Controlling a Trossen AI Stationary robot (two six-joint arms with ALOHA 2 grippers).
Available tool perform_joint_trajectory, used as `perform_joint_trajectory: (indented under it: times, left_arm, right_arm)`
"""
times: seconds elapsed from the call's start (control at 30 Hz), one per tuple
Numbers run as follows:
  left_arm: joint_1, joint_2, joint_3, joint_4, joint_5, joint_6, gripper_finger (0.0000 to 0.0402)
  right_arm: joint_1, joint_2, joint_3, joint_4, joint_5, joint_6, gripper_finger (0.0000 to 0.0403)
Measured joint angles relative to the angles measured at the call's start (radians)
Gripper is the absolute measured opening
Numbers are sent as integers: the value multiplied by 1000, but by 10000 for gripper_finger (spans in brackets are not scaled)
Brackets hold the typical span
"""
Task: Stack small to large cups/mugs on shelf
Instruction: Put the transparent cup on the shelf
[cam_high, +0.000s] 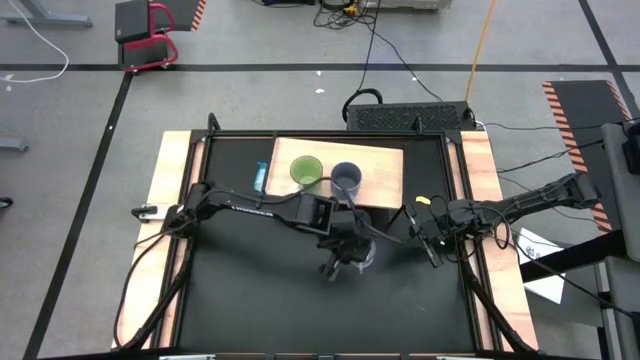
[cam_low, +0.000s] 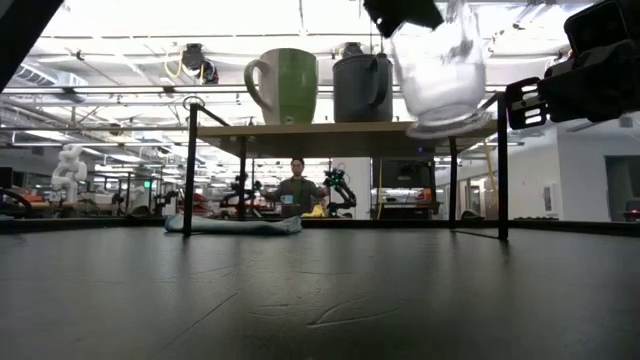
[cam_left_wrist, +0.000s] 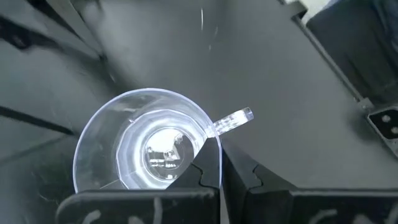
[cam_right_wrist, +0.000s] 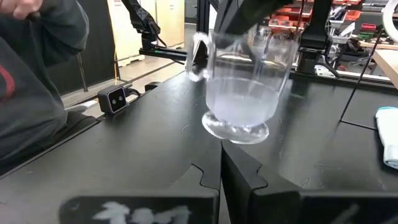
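The lime-green mug (cam_high: 306, 172) and the grey-blue mug (cam_high: 346, 178) stand upright side by side, bases on the tan shelf (cam_high: 385, 165); the low view shows them there too, the green mug (cam_low: 285, 85) and the grey-blue mug (cam_low: 362, 88). In front of the shelf, my left gripper (cam_high: 342, 262) is shut on the clear glass cup (cam_high: 363, 254), which hangs at about shelf-top height (cam_low: 440, 70). My right gripper (cam_high: 432, 240) waits shut at the table's right side, holding nothing. My left gripper pinches the glass cup's rim (cam_left_wrist: 217, 155) right beside the handle (cam_left_wrist: 231, 121), one finger inside the cup and one outside. The fingers come from above, slanting down. The cup hangs below them, mouth up and slightly tilted, its base (cam_right_wrist: 239, 130) clear of the table.
A light blue cloth (cam_high: 260, 178) lies on the table under the shelf's left end. The shelf's dark legs (cam_low: 190, 170) stand at its corners. Bare board (cam_high: 385, 185) shows right of the grey-blue mug. A person's sleeve (cam_right_wrist: 31, 81) is beside the table.
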Motion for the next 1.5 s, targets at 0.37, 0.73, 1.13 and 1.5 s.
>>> perform_joint_trajectory:
  times: [0.37,0.73,1.13,1.5]
  left_arm:
    - [-34,-1,-99,117,-23,-34,0]
    - [-56,0,-165,163,-39,-56,0]
    - [-76,0,-219,187,-70,-77,0]
    - [-89,11,-233,198,-75,-78,0]
  right_arm:
    - [0,0,0,0,0,18,0]
    - [0,0,0,0,0,19,0]
    - [0,0,0,26,2,17,0]
    - [0,0,0,35,3,15,0]
